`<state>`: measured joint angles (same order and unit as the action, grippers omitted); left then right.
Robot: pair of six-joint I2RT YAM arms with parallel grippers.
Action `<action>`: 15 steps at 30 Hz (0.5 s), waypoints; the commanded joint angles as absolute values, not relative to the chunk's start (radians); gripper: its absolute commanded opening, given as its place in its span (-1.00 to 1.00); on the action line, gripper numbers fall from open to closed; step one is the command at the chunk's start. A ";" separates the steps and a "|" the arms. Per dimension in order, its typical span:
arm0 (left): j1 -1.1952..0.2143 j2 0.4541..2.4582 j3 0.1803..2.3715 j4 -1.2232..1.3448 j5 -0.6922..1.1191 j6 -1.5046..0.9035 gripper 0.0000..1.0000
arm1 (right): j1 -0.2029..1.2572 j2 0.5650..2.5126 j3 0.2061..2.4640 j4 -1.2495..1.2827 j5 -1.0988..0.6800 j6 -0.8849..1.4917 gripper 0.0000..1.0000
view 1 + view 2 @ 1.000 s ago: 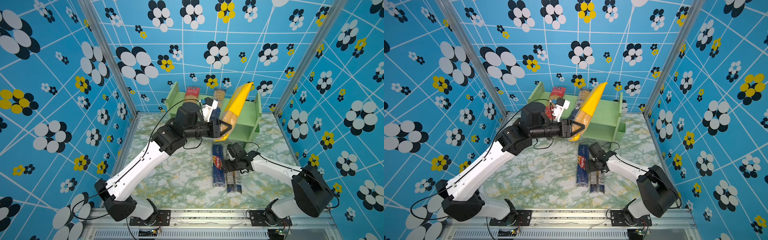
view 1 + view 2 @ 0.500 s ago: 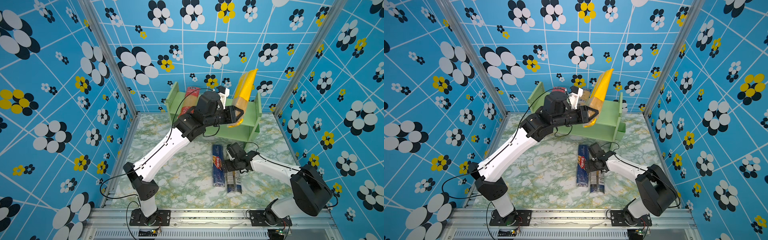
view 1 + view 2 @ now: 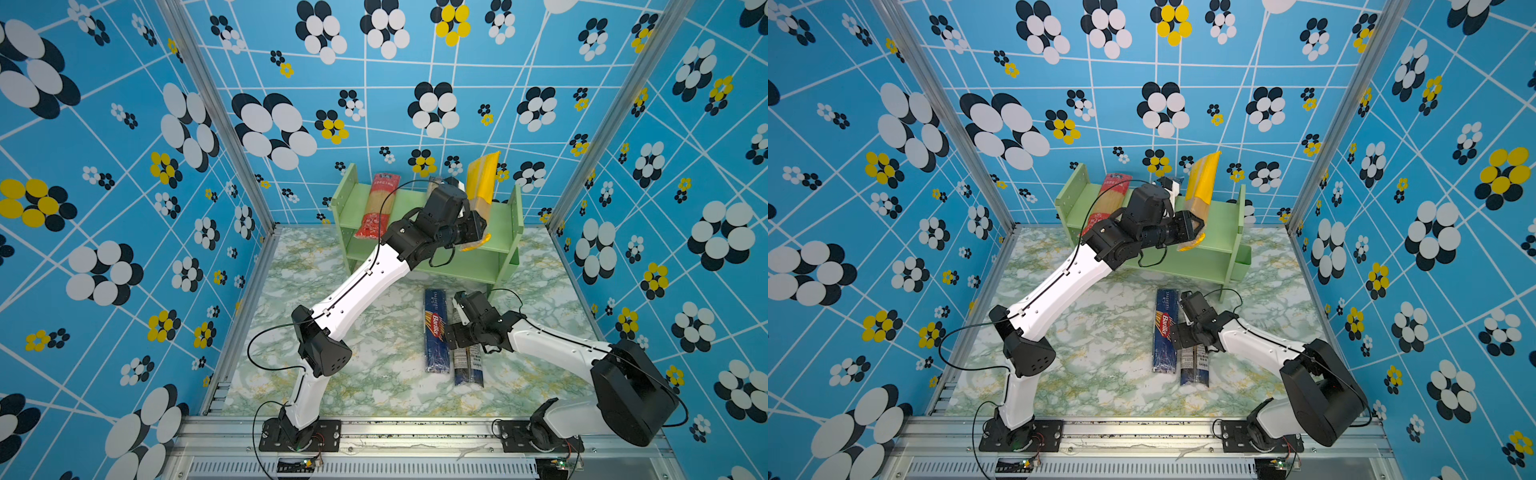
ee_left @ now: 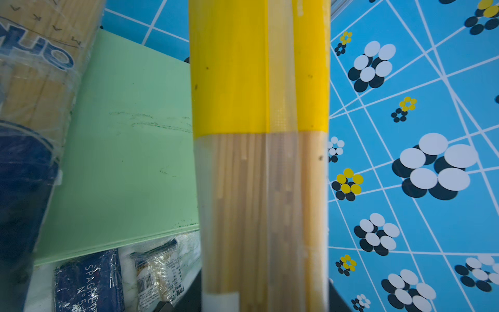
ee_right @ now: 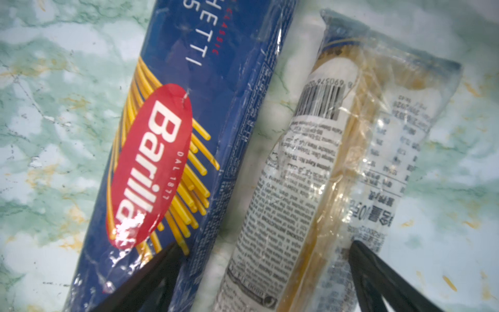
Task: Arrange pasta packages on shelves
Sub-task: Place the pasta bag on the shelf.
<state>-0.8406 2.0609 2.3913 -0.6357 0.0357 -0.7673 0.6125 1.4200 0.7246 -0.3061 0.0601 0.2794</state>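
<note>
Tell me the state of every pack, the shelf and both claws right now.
Shelf: upright.
Red pack: lying across the top tier.
Navy-end pack: on the top tier, mostly hidden.
Yellow pack: gripped, tilted steeply, yellow end up.
Barilla pack: flat on the table.
Labelled pack: flat beside the Barilla pack.
Left claw: shut on yellow pack.
Right claw: open over labelled pack.

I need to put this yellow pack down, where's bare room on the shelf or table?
Free: top tier between the yellow-topped pack and the right side panel; the lower tier, as far as visible; the table between left arm and left wall. Crowded: top tier's middle, and around the Barilla pack and labelled pack.
</note>
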 commanded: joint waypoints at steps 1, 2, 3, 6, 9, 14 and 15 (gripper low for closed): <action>-0.851 2.048 2.471 -0.496 -0.052 -0.735 -1.00 | 0.615 1.419 0.708 -0.303 0.021 0.264 0.99; -0.855 2.056 2.477 -0.496 -0.062 -0.731 -1.00 | 0.615 1.423 0.709 -0.305 0.021 0.265 0.99; -0.856 2.063 2.483 -0.497 -0.073 -0.726 -1.00 | 0.615 1.426 0.707 -0.306 0.020 0.268 0.99; -0.864 2.086 2.512 -0.514 -0.106 -0.712 -1.00 | 0.615 1.427 0.706 -0.304 0.017 0.269 0.98; -0.869 2.105 2.521 -0.508 -0.116 -0.706 -1.00 | 0.615 1.425 0.703 -0.302 0.018 0.272 0.99; -0.872 2.131 2.529 -0.492 -0.106 -0.714 -1.00 | 0.615 1.424 0.696 -0.300 0.020 0.273 0.98; -0.871 2.134 2.532 -0.492 -0.109 -0.715 -1.00 | 0.615 1.423 0.694 -0.299 0.020 0.273 0.98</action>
<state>-0.8669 2.1380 2.4573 -0.6594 -0.0723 -0.7479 0.6125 1.4200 0.7166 -0.2951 0.0536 0.2756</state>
